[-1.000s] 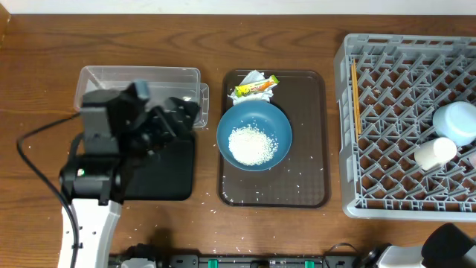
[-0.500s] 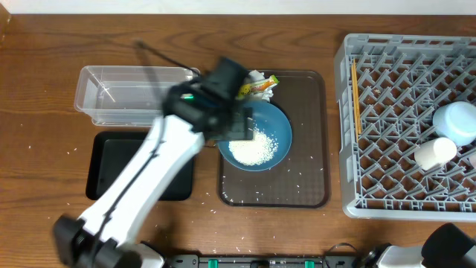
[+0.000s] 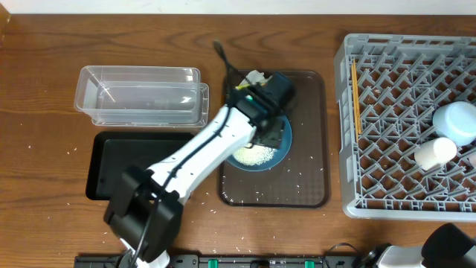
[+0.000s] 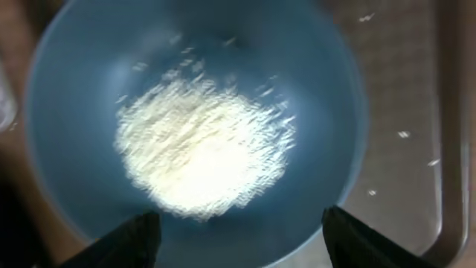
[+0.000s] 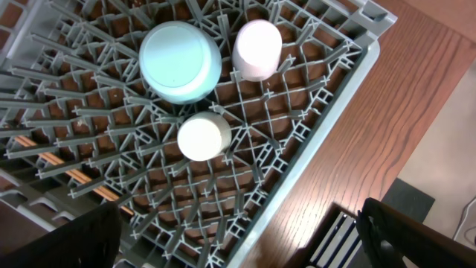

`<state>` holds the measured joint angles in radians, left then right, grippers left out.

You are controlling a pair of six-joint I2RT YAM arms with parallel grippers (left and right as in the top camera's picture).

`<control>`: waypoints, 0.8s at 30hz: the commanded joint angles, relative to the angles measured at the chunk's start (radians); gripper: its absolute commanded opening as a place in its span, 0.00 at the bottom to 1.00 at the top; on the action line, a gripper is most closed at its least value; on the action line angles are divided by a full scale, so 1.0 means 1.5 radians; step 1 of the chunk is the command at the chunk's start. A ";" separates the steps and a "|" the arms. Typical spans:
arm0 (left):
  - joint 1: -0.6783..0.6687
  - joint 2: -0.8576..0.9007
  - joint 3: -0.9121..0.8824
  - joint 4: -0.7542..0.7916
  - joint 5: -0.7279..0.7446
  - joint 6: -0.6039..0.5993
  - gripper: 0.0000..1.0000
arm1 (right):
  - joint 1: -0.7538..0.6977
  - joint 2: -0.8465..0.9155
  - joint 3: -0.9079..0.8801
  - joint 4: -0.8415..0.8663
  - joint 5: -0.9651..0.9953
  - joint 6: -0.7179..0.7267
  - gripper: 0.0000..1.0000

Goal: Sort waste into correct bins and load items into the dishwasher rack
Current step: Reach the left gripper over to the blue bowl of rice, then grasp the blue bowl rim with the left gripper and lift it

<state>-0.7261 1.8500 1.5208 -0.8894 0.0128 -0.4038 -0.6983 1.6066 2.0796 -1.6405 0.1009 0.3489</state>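
Observation:
The large dark-blue bowl [image 3: 281, 149] sits on the brown tray and holds a heap of white rice [image 3: 255, 155], which also shows in the left wrist view [image 4: 201, 152]. My left gripper [image 3: 271, 132] hovers open just above the bowl [image 4: 82, 67], one finger over its inside and one past its rim. The crumpled tissue [image 3: 253, 76] lies behind the bowl; the wrapper is partly hidden by the arm. The grey rack [image 3: 394, 156] holds the light-blue bowl [image 3: 456, 121], a white cup [image 3: 435, 152] and chopsticks [image 3: 355, 97]. My right gripper [image 5: 238, 246] is open above the rack's corner.
The clear tub [image 3: 141, 95] and the black tray [image 3: 111, 167] stand left of the brown tray [image 3: 312, 179]. Loose rice grains lie on the brown tray and the table. In the right wrist view the rack holds the bowl [image 5: 181, 61] and two cups [image 5: 257, 48].
My left arm has swung right from above the black tray and clear tub to above the dark-blue bowl. The right arm and rack contents have not moved.

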 commanded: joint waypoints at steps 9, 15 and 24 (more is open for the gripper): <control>-0.031 0.050 0.011 0.081 -0.019 0.035 0.73 | -0.006 0.001 -0.001 -0.001 0.000 0.009 0.99; -0.054 0.099 0.011 0.083 -0.008 0.035 0.73 | -0.006 0.001 -0.001 -0.001 0.000 0.009 0.99; -0.107 0.115 0.010 0.101 -0.009 0.035 0.73 | -0.005 0.001 -0.001 -0.001 0.000 0.009 0.99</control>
<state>-0.8757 2.0201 1.5215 -0.7425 -0.0025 -0.3645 -0.6983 1.6073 2.0792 -1.6405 0.1013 0.3489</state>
